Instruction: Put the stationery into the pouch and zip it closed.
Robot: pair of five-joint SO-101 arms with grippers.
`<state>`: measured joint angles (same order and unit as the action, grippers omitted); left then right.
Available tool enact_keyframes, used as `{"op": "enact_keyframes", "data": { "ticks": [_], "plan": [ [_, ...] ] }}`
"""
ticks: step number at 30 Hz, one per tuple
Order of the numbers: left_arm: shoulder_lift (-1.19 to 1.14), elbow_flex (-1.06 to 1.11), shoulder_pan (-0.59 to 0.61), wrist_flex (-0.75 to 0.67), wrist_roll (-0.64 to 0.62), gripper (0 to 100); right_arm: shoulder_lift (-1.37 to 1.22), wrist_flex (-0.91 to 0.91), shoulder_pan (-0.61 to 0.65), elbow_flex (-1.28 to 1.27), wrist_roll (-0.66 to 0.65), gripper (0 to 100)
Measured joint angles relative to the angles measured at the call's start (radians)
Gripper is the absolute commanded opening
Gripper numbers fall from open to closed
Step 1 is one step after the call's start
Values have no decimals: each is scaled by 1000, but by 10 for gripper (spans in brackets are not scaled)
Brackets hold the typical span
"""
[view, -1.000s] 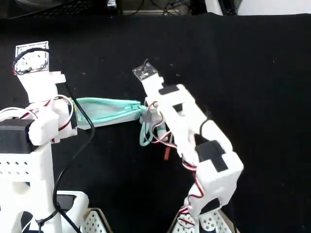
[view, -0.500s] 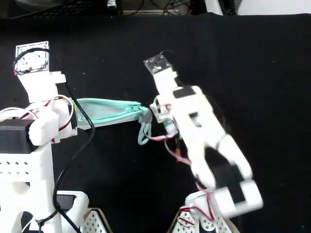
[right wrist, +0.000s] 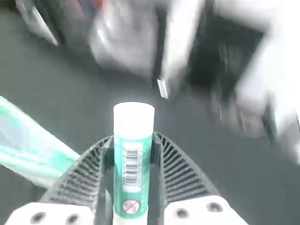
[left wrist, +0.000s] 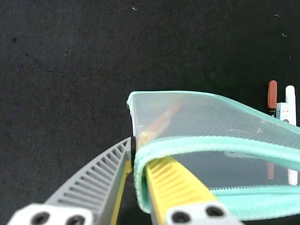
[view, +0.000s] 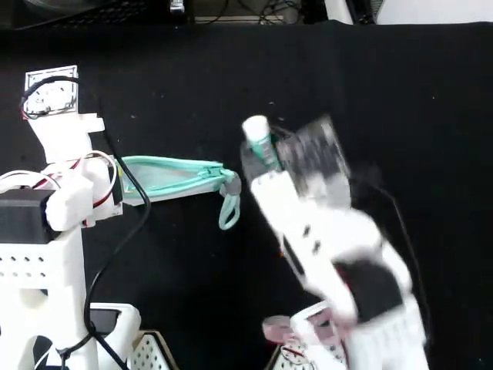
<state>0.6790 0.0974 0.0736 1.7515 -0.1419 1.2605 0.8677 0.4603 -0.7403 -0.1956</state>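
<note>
Right gripper (right wrist: 133,140): closed on upright glue stick (right wrist: 133,157), near strap end of pouch (view: 173,177). Left gripper (left wrist: 139,151): clamped on opposite pouch end, held above table (view: 416,92). Beyond pouch: brown marker (left wrist: 272,96), white pen (left wrist: 290,101), side by side.

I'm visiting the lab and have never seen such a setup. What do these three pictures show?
Two small white robot arms stand at a table covered in black cloth. One picture looks down from above; the other two come from cameras on the arms' wrists. The left gripper pinches one end of a teal mesh pouch with something orange inside. The right gripper clamps a green-and-white glue stick between its fingers. A brown-capped pen and a white pen lie on the cloth beyond the pouch.
</note>
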Motion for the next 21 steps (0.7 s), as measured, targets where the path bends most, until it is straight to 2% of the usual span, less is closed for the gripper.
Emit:
{"op": "enact_keyframes", "data": {
  "ticks": [9,15,21],
  "plan": [
    [0,0,0,0,0,30,95,-387,358,-63,2,14],
    [0,0,0,0,0,30,-21,-574,399,-222,0,14],
    [0,0,0,0,0,30,-135,-740,400,-272,2,14]
  ]
}}
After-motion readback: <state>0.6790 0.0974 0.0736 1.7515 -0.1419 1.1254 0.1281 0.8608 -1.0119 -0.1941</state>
